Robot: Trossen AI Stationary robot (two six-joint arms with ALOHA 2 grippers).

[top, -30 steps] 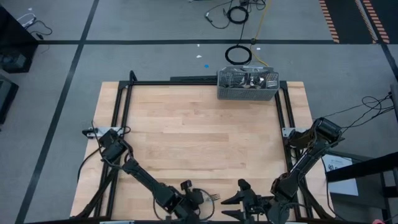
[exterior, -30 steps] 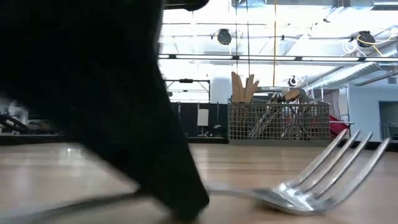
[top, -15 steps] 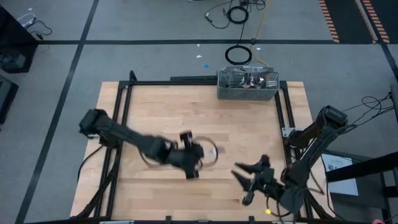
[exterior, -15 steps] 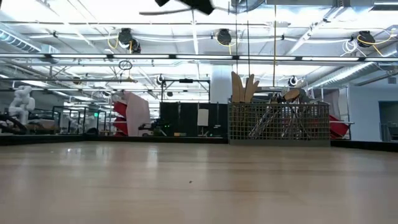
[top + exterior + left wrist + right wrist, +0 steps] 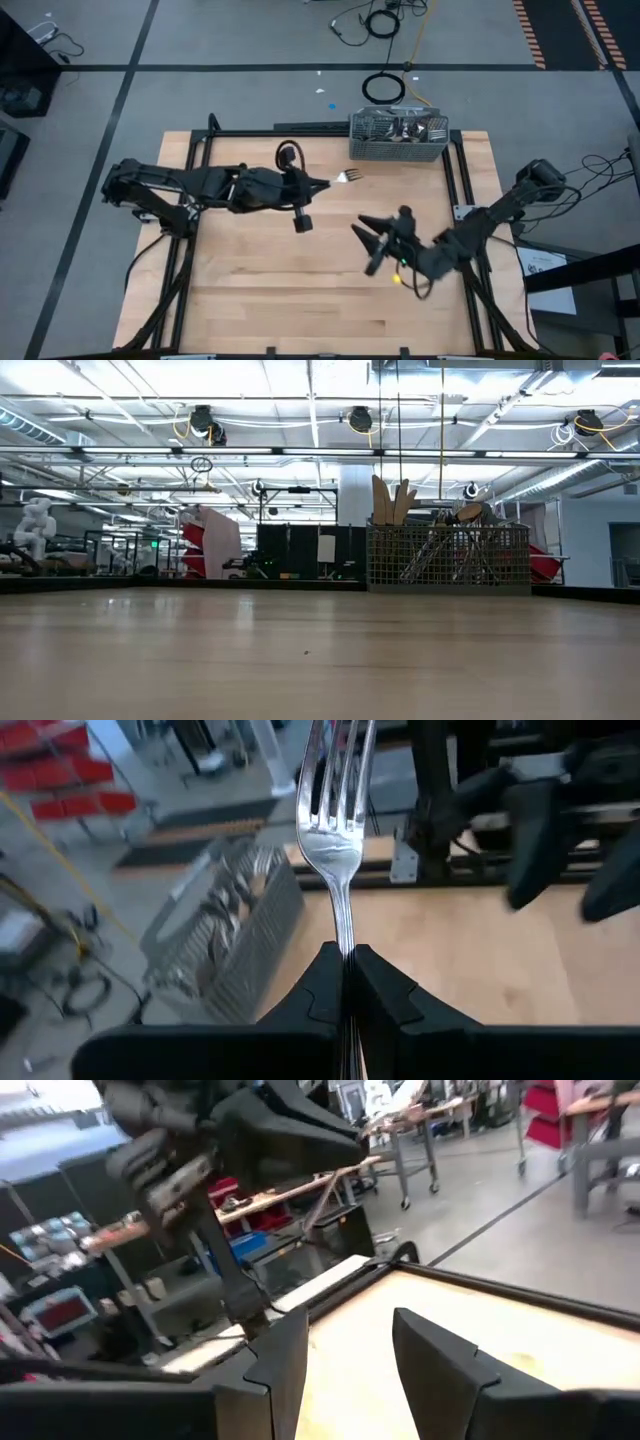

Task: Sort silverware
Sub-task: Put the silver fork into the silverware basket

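Observation:
A shiny silver fork (image 5: 349,177) hangs in the air over the table's far half, just left of the grey mesh caddy (image 5: 397,138). My left gripper (image 5: 324,183) is shut on it. The caddy stands at the table's far edge with more silverware (image 5: 440,550) upright inside it. My right gripper (image 5: 371,243) hovers open over the middle right of the table, with nothing between its fingers (image 5: 440,1360). Neither gripper shows in the low view. My left gripper pinches the fork's handle (image 5: 345,942) between its two fingers, which lie along it. The fingers come nearly level from the table's left. The neck and tines (image 5: 335,780) stick out past the fingertips toward the caddy. The fork is lifted clear of the table.
The wooden tabletop (image 5: 300,270) has a black frame around its edges (image 5: 195,170). Cables lie on the floor beyond the caddy (image 5: 380,88). My right arm (image 5: 530,820) stands off to the side, past the fork.
My left gripper has risen from the near edge and swung toward the far edge and the caddy. It has rolled, carrying the fork off the table. My right gripper has also risen from the near edge, moved toward the table's middle and stayed open.

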